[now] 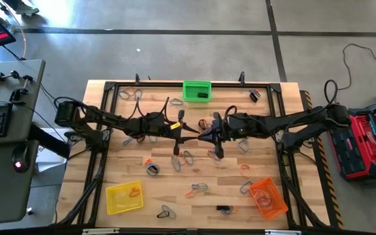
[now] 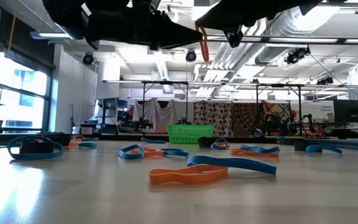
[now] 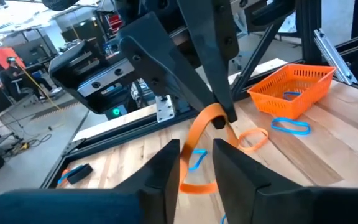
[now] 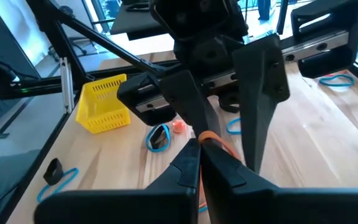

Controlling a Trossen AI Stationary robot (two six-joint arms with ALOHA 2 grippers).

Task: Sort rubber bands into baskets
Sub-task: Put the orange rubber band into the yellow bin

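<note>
- High view: my left hand [image 1: 187,135] and right hand [image 1: 207,134] meet mid-bench [image 1: 175,189]; the band between them is hidden there.
- Left wrist view: orange rubber band [image 3: 199,140], a flat strip, pinched shut by my right hand; my left fingers [image 3: 160,171] stand slightly apart around it.
- Low view: the band hangs clear of the bench, long axis roughly vertical.

Blue, orange and black rubber bands [image 1: 188,157] lie scattered flat over the bench. An orange band [image 3: 199,134] hangs above it. Green basket [image 1: 196,90], yellow basket [image 1: 124,197] and orange basket [image 1: 268,198] sit upright, well apart.
</note>
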